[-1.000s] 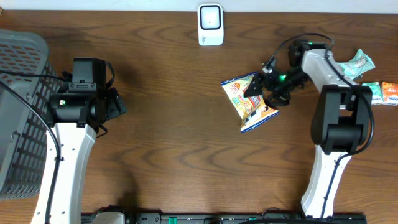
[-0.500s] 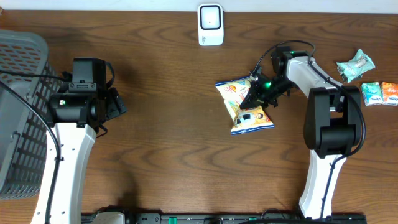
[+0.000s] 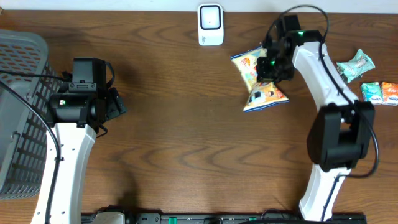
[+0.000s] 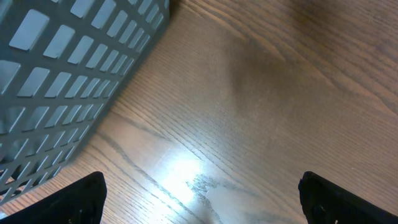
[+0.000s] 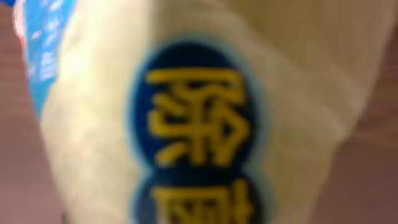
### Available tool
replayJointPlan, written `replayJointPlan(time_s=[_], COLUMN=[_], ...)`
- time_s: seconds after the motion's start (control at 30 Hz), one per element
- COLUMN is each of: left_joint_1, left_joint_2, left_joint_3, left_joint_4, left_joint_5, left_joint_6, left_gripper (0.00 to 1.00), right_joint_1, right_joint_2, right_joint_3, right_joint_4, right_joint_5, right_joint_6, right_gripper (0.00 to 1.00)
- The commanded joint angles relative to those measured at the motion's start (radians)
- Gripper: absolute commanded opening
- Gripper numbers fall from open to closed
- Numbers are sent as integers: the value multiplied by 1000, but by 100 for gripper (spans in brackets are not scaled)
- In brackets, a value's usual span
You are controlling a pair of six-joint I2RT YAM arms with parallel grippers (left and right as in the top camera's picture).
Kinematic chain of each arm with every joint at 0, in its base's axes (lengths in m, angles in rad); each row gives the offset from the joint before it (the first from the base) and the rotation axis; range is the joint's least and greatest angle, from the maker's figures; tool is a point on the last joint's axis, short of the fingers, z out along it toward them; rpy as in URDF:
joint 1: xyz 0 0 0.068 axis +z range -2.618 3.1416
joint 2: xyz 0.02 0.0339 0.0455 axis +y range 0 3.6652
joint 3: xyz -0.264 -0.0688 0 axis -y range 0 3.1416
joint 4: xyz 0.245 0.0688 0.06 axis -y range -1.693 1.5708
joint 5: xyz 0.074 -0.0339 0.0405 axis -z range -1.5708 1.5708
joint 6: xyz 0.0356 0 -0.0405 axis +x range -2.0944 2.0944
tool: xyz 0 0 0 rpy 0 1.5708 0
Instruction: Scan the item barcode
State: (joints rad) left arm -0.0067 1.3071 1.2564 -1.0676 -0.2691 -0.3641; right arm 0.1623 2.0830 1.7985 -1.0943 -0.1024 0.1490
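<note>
Bag (image 3: 261, 96) looked light, crinkly, floppy, so a mid-body pinch suited it; right claw (image 3: 268, 65) was clamped there, left claw (image 4: 205, 199) gaped empty.

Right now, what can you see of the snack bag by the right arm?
The snack bag is a glossy, crinkled pouch, yellow and cream with orange print and blue edges. The right gripper is shut on its right side. It is tilted, right of the white scanner. The wrist view shows it blurred: a dark blue oval with yellow characters. Whether it touches the table is unclear.
</note>
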Motion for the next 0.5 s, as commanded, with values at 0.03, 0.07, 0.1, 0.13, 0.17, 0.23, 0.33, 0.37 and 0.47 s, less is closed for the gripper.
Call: replayJointPlan(time_s=[0.03,0.07,0.1,0.13,0.17,0.23,0.33,0.37,0.47], left_joint_1=[4,4,4,4,4,4,4,4,4], left_joint_2=[1,1,1,1,1,1,1,0,1], left_joint_3=[2,2,2,2,2,2,2,2,2], left_joint_4=[-3,-3,-3,-3,-3,-3,-3,-3,-3], left_joint_5=[-20,-20,-20,-20,-20,-20,-20,-20,-20], left_joint_6=[8,8,8,8,8,8,8,8,8], left_gripper=[98,98,98,98,98,98,98,97,98], right_joint_1=[134,158,181,206,230,268,311,322,363], right_joint_2=[-28,-27,-25,-23,-19,-10,5,11,40], right_joint_3=[9,1,-11,-25,-39,-67,-119,-134,-160], right_joint_4=[-39,-47,-48,-47,-42,-27,0,3,2], right_joint_5=[646,723,788,841,874,909,916,916,896], right_joint_6=[225,262,293,311,311,311,310,309,310], right_gripper=[1,1,1,1,1,1,1,1,1])
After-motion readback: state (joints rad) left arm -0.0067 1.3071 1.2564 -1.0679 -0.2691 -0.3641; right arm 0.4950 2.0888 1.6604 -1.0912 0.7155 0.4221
